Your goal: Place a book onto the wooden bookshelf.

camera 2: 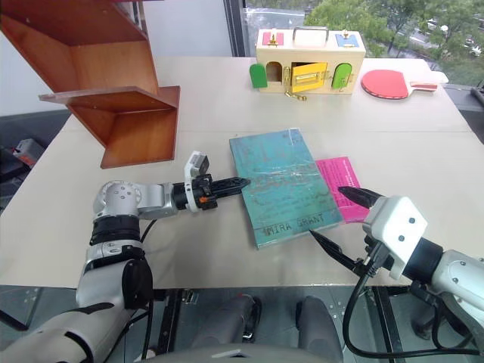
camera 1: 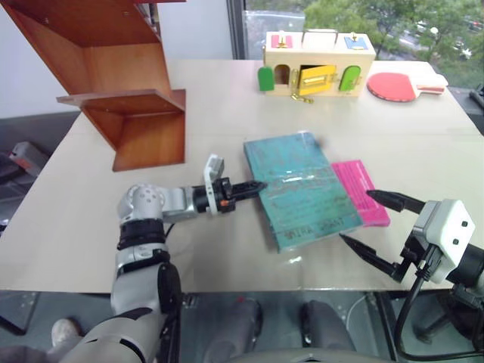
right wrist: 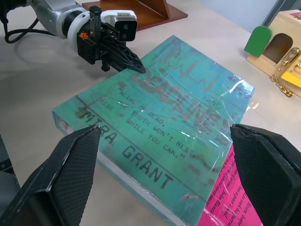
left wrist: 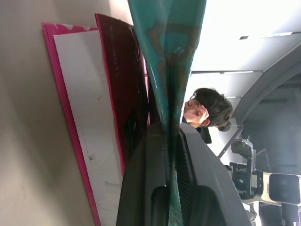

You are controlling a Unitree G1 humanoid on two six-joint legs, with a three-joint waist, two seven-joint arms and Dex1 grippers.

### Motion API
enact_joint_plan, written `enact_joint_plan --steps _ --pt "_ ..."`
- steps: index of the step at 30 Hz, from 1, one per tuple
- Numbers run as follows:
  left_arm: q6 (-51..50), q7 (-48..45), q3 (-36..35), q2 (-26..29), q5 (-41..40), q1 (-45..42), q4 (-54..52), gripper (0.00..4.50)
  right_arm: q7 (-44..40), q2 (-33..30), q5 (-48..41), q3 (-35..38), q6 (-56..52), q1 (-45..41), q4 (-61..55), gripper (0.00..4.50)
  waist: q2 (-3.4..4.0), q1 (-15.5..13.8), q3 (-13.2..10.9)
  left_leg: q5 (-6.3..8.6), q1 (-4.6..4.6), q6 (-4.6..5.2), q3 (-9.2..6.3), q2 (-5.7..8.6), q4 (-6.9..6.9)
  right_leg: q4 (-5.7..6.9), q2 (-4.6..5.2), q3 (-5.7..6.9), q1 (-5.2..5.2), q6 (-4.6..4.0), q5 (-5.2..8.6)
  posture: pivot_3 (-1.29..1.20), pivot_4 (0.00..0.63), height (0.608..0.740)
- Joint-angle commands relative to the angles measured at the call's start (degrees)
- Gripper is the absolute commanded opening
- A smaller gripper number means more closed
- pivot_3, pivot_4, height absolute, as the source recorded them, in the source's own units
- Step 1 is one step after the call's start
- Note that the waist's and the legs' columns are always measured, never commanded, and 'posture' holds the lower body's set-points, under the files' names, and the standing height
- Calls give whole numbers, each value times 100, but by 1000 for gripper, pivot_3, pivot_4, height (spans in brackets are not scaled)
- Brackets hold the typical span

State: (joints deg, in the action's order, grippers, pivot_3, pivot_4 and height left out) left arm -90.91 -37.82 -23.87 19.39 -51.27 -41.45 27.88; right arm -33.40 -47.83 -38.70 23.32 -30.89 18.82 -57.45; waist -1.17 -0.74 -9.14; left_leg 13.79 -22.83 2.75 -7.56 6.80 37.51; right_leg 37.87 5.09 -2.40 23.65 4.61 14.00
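The teal-blue book (camera 1: 302, 189) lies flat on the table, partly over a smaller pink book (camera 1: 364, 190). My left gripper (camera 1: 257, 185) reaches in level from the left and is shut on the book's left edge. In the left wrist view the teal cover (left wrist: 169, 56) is pinched between the black fingers (left wrist: 141, 179). My right gripper (camera 1: 356, 215) hangs open just off the book's near right corner, its fingers spread wide over the book (right wrist: 160, 117) without touching it. The reddish-brown wooden bookshelf (camera 1: 128, 98) stands at the table's far left.
A pale wooden box with coloured doors (camera 1: 318, 60) and a red paddle (camera 1: 397, 85) sit at the far edge of the beige table (camera 1: 212, 249). In the left wrist view a person (left wrist: 207, 108) is beyond the book.
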Motion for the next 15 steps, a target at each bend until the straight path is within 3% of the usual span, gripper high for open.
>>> enact_joint_plan --steps 1,7,11,15 --pt "-146 -277 -320 274 -428 -164 -283 46 -25 35 -13 33 80 -47 -153 4500 0 -2 0 0 0 0 0 0 0 1 0 0 0 0 0 0 150 740" --pt "-37 -327 -553 522 -790 -689 -840 46 -75 62 -50 -21 120 -238 2 4500 -2 -23 -1 0 -2 0 -2 1 1 -1 1 6 0 0 0 0 150 740" --pt "920 -609 8 656 -568 -972 -1920 46 -140 86 -48 -37 137 -384 140 4500 -3 -10 -1 0 -2 -1 1 1 1 -3 6 1 -2 0 0 0 150 740" --pt "4076 -1349 1632 1146 1312 -1657 -3356 46 -111 116 43 79 231 -809 512 4500 -11 -15 -6 -1 -4 -4 0 0 0 -3 7 3 -1 -2 -1 0 150 740"
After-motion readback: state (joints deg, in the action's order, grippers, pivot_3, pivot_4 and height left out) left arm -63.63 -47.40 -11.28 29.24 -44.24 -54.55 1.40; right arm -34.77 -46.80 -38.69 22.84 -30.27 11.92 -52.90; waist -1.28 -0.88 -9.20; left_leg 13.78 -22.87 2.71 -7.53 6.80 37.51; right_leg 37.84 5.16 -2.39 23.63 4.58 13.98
